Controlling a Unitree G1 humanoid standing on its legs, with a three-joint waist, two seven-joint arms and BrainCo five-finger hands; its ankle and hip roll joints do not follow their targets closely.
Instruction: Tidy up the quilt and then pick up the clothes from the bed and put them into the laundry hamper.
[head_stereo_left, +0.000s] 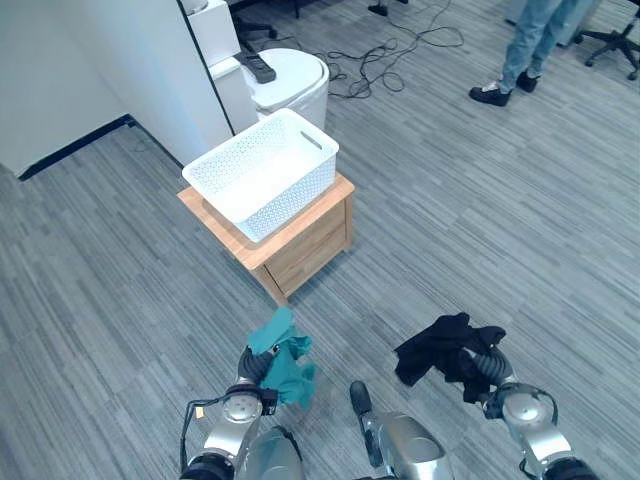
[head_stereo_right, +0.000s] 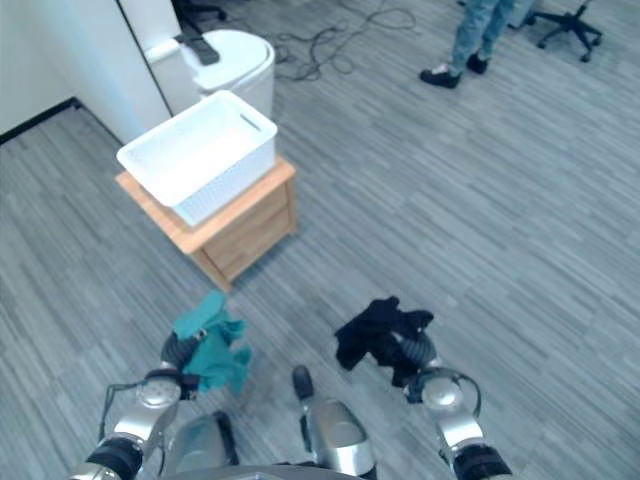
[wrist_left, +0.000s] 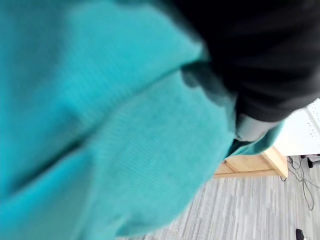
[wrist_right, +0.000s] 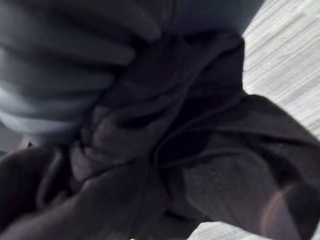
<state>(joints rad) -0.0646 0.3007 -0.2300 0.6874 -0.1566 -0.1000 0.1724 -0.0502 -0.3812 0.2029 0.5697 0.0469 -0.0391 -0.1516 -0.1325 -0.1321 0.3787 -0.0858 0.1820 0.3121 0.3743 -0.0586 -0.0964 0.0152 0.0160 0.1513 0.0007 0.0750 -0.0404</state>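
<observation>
**Both hands carry clothes, hamper ahead**

We see our left hand (head_stereo_left: 255, 362) low at the near left, its fingers curled into a teal garment (head_stereo_left: 285, 358); the soft knitted cloth bunches up over the hand and hangs in loose folds. In the left wrist view the same teal knit (wrist_left: 110, 130) lies right against the camera, fine ribs showing in its weave. Our right hand (head_stereo_left: 487, 362) sits low at the near right, closed on a black garment (head_stereo_left: 445, 345), a crumpled dark bundle draped over the fingers; the right wrist view shows its creased black folds (wrist_right: 200, 165) wrapped about the hand.

Well ahead of both hands stands the white laundry hamper (head_stereo_left: 262, 173), a rectangular plastic basket with perforated walls and a slot handle, resting on a small light wooden table (head_stereo_left: 300, 240) with a drawer front. Behind it is a white toilet (head_stereo_left: 295, 80). The floor (head_stereo_left: 480, 220) is grey striped carpet, and a person's legs (head_stereo_left: 525, 45) stand far off on it
</observation>
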